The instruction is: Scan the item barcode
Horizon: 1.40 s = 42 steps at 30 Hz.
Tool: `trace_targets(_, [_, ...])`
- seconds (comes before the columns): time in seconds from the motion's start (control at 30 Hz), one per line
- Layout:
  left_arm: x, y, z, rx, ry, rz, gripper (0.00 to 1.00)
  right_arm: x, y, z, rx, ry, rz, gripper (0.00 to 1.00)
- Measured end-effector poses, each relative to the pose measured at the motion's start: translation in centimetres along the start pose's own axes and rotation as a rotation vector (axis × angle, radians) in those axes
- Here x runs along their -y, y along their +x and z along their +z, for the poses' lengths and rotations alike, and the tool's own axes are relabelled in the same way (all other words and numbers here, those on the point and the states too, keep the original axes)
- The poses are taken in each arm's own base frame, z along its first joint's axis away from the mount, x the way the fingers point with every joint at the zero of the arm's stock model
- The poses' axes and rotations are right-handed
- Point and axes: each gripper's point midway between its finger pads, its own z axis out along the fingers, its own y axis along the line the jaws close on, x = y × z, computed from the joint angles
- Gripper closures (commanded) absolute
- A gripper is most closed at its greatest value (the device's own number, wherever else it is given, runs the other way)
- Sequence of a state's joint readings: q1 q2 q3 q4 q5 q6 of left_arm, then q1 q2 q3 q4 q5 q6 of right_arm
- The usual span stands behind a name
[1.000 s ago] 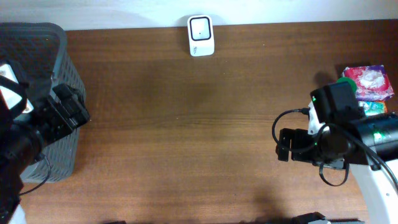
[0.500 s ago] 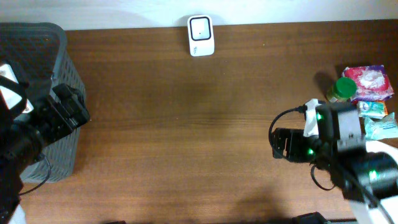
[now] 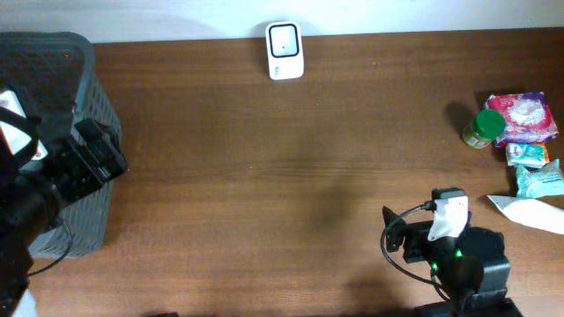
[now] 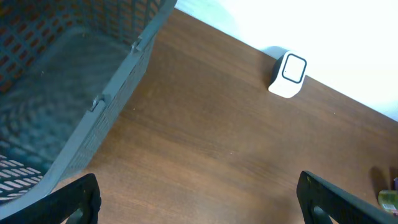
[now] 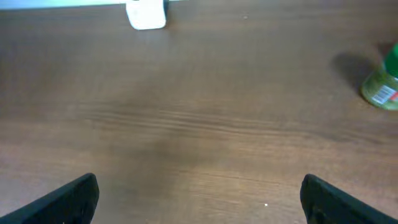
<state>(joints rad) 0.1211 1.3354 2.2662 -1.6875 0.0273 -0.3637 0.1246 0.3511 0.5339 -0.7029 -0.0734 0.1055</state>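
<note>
The white barcode scanner (image 3: 285,50) stands at the table's far edge, also in the left wrist view (image 4: 287,74) and the right wrist view (image 5: 147,14). The items lie at the right edge: a green-capped jar (image 3: 484,128), a pink packet (image 3: 524,117), teal packets (image 3: 530,155) and a white packet (image 3: 533,211). My right gripper (image 3: 394,238) is open and empty near the front edge, left of the items; its view shows bare wood between the fingers (image 5: 199,202). My left gripper (image 3: 110,158) is open and empty beside the basket, over bare table (image 4: 199,208).
A grey mesh basket (image 3: 88,53) stands at the far left, its wall close to my left gripper (image 4: 124,74). The jar (image 5: 382,84) shows at the right of the right wrist view. A cable loops beside the right arm (image 3: 405,255).
The right arm has drawn back toward the front edge of the table, uncovering the jar and packets. The left arm has not moved.
</note>
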Motion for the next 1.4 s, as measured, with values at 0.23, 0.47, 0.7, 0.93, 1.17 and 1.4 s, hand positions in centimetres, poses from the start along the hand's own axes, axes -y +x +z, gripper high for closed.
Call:
trace_targets(0.23, [0.0,0.0,0.0,0.000,0.000,0.000,0.01,0.4,0.3,0.3,0.170,-0.005,-0.037,0.02])
trace_targets(0.47, [0.0,0.0,0.0,0.000,0.000,0.000,0.01,1.5,-0.1,0.5,0.304,0.025,-0.046,0.01])
trace_targets(0.7, [0.0,0.0,0.0,0.000,0.000,0.000,0.01,1.5,-1.2,1.7,0.431,0.011,-0.083,0.01])
trace_targets(0.93, [0.0,0.0,0.0,0.000,0.000,0.000,0.01,1.6,0.1,3.6,0.468,-0.003,-0.100,0.01])
trace_targets(1.17, [0.0,0.0,0.0,0.000,0.000,0.000,0.01,1.6,0.3,3.7,0.461,-0.006,-0.104,0.01])
trace_targets(1.4, [0.0,0.0,0.0,0.000,0.000,0.000,0.01,1.6,0.3,3.7,0.460,-0.001,-0.126,0.02])
